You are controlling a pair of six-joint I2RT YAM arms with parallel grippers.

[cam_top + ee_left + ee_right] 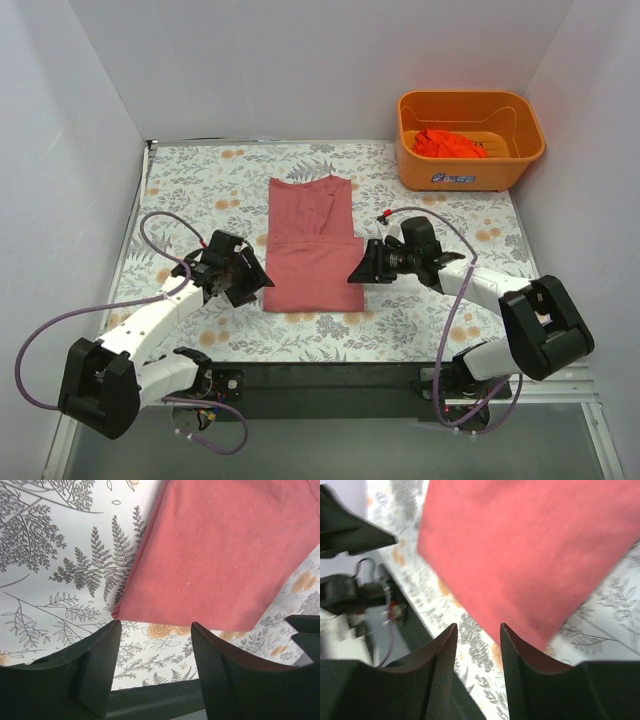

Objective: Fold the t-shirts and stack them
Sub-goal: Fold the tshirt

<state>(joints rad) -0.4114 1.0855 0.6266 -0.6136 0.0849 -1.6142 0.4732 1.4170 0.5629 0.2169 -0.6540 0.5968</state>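
Between the two sets of fingers, on the floral table [190, 180], the pink shirt [312, 245] is laid flat, its long axis running away from the arms. Well beyond the right fingers the basket [470, 175] is seen, the orange shirt [450, 143] bunched inside, its shape mostly hidden. The left gripper [155, 627] is spread wide and empty, the shirt's near corner just ahead. The right gripper [479, 630] is parted more narrowly, nothing held, the shirt's edge just ahead; that view is blurred. Neither arm is judged nearer.
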